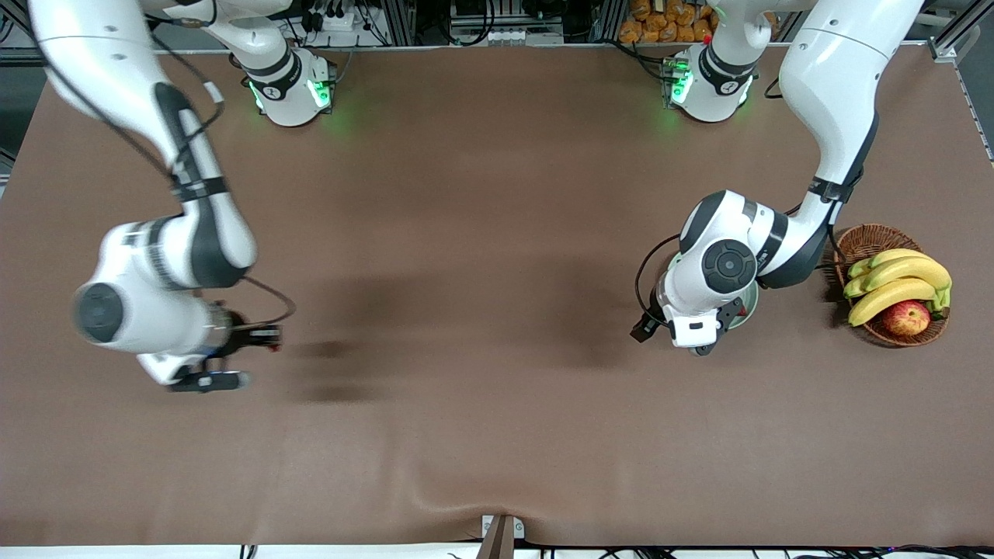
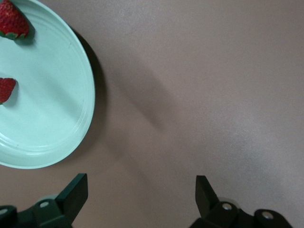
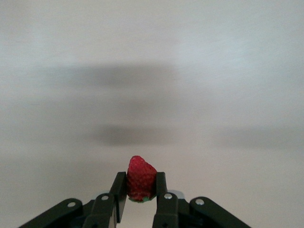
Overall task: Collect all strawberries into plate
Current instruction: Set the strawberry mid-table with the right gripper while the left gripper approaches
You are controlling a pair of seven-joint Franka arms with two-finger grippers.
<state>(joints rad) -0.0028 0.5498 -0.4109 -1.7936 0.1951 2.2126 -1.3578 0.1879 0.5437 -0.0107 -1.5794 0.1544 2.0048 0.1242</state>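
Strawberry between right end effector fingertips, above table.

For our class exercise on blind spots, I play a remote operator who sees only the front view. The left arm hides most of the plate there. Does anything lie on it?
Observer: Yes. The left wrist view shows two strawberries on the plate.
Operator: Is the left gripper holding one?
Observer: No. The left gripper is open and empty over bare table beside the plate.
Operator: And the third berry?
Observer: The right gripper is shut on the third strawberry, up in the air over the right arm's end of the table.
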